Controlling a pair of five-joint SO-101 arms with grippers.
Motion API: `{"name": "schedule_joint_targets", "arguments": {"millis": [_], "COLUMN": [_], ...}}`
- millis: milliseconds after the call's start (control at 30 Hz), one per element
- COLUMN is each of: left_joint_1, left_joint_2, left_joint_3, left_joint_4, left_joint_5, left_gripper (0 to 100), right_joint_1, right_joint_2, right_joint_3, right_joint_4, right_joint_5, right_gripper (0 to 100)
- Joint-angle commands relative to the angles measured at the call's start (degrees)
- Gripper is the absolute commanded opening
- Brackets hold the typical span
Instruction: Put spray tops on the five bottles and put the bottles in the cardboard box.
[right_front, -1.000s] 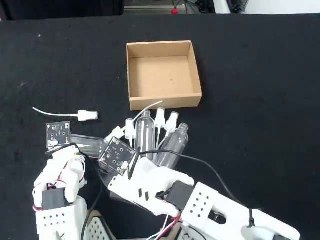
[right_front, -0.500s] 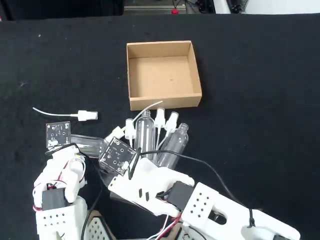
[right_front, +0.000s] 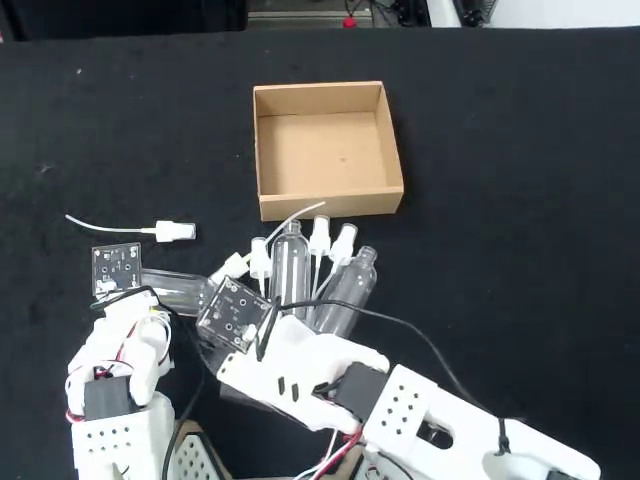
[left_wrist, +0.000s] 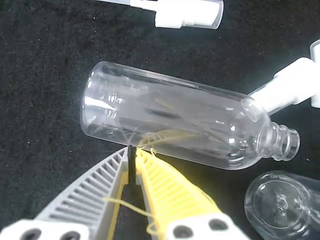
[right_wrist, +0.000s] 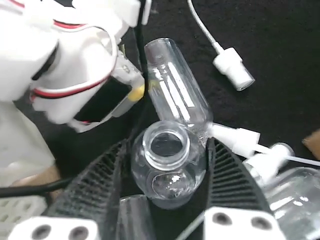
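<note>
While the box (right_front: 330, 150) sits empty and spray tops (right_front: 175, 232) lie loose nearby, the right pincer (right_wrist: 166, 146) clamps a topless bottle (right_wrist: 167, 175) and the closed left pincer (left_wrist: 131, 157) touches a second bottle (left_wrist: 175, 120), seemingly none capped

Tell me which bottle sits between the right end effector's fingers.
The bottle whose open neck faces the right wrist camera, clasped by the right end effector. The neighbouring bottle lies on its side at the left end effector's tips.

No text, label, number or sign can be read on the cardboard box (right_front: 330, 205) or the bottles (right_front: 290, 268).
</note>
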Motion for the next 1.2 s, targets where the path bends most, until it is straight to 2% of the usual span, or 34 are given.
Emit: {"name": "schedule_joint_targets", "arguments": {"millis": [0,233,300,400,533,667,933,1167], "left_joint_1": [0.2,0.2,0.2,0.2,0.2,0.2,0.2,0.4], "left_joint_2": [-0.5,-0.5,-0.5,-0.5,-0.5,-0.5,-0.5,-0.5], "left_joint_3": [1.2,1.2,1.2,1.2,1.2,1.2,1.2,1.2], "left_joint_4": [0.3,0.3,0.3,0.3,0.3,0.3,0.3,0.3], "left_joint_5": [-0.4,-0.4,-0.4,-0.4,-0.4,-0.4,-0.4,-0.6], "left_gripper": [3,3,3,3,3,3,3,3], "right_joint_1": [5.8,13.8,17.7,27.3,42.0,51.8,58.0,61.6], "right_joint_2": [-4.9,-16.4,-18.2,-18.1,-13.7,-8.3,-9.2,-10.4], "right_joint_3": [-6.8,-21.2,-24.9,-29.1,-31.3,-31.3,-30.8,-25.5], "right_joint_4": [6.2,27.5,32.7,38.3,43.0,46.8,52.6,47.9], "right_joint_5": [1.1,1.7,5.1,8.5,8.8,9.0,10.6,13.5], "right_gripper": [17.1,17.3,17.2,17.0,17.0,17.2,17.2,17.2]}}
